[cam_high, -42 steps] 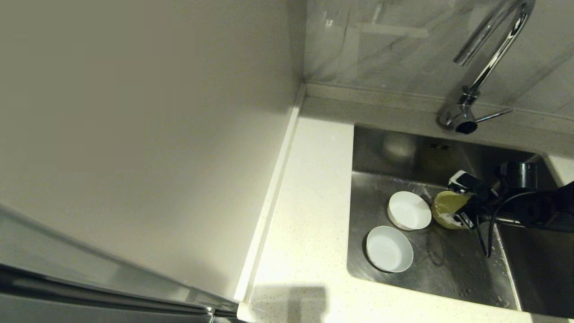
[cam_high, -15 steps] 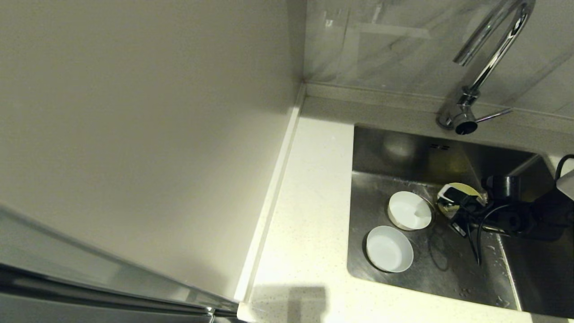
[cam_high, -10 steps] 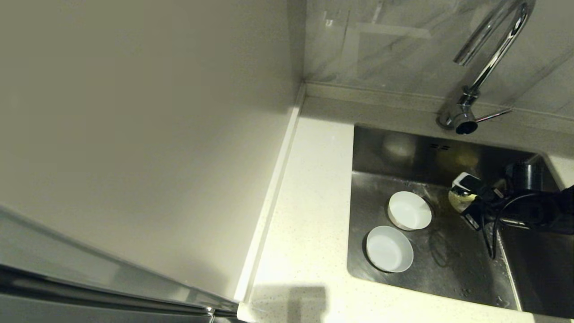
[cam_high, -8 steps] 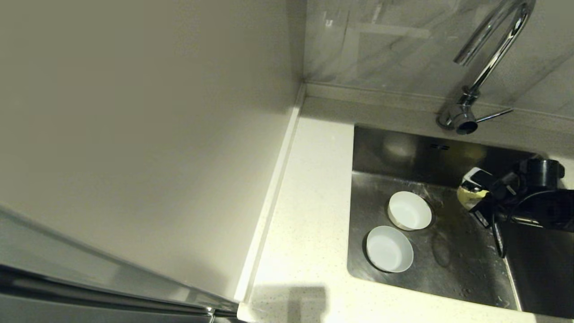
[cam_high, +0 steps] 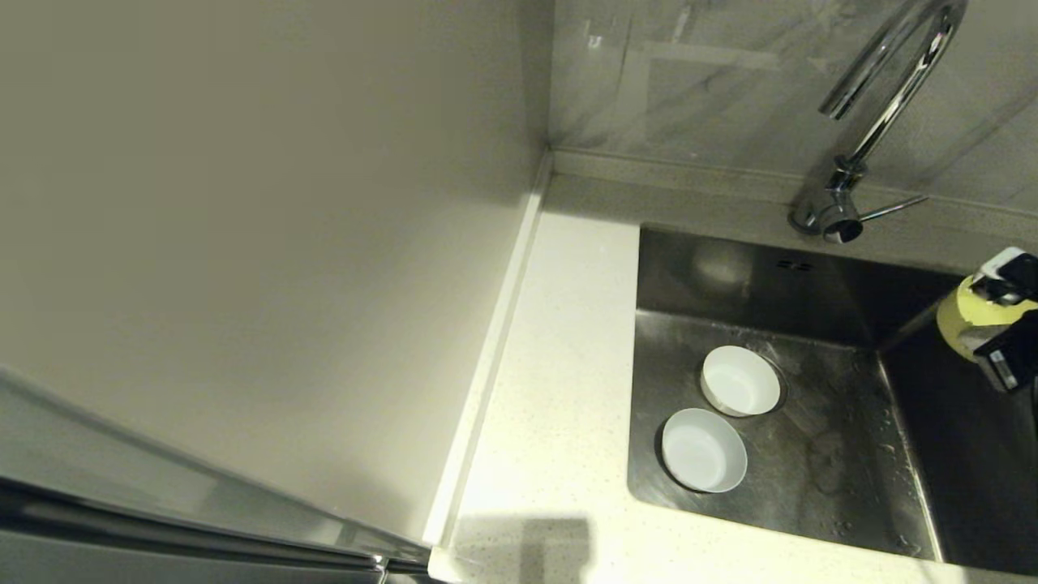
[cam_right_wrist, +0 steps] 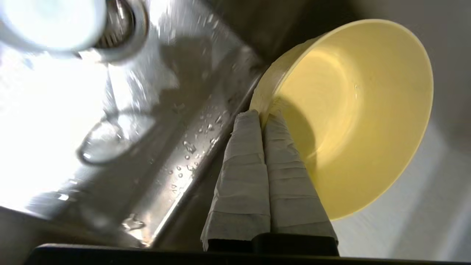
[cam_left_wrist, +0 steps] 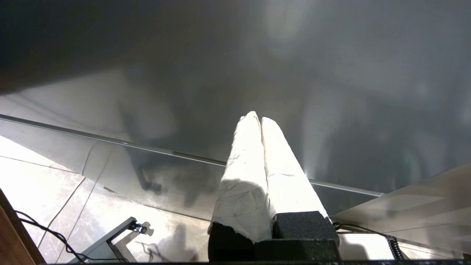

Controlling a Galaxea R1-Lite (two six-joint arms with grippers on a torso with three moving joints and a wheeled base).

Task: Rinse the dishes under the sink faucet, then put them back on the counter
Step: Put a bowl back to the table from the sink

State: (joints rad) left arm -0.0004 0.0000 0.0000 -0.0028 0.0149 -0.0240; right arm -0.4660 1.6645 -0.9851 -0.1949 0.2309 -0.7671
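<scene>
My right gripper (cam_high: 985, 312) (cam_right_wrist: 262, 117) is shut on the rim of the yellow bowl (cam_high: 965, 315) (cam_right_wrist: 353, 110), holding it tilted in the air above the sink's right edge. The white bowl (cam_high: 739, 380) sits over the drain at the middle of the steel sink (cam_high: 843, 478). The pale blue-grey bowl (cam_high: 703, 449) lies nearer the sink's front left corner. The chrome faucet (cam_high: 880, 105) rises behind the sink, its thin lever (cam_high: 892, 209) pointing right. The left gripper (cam_left_wrist: 256, 117) is shut and empty, parked out of the head view, facing a grey panel.
The white speckled counter (cam_high: 559, 389) runs along the sink's left side with a raised strip against a cream wall panel (cam_high: 243, 243). Water drops lie on the sink floor (cam_right_wrist: 191, 147). The sink's right side wall lies in shadow.
The right gripper has lifted the yellow bowl from the sink floor beside the white bowl up and to the right, out past the basin's right edge. Both other bowls stayed put.
</scene>
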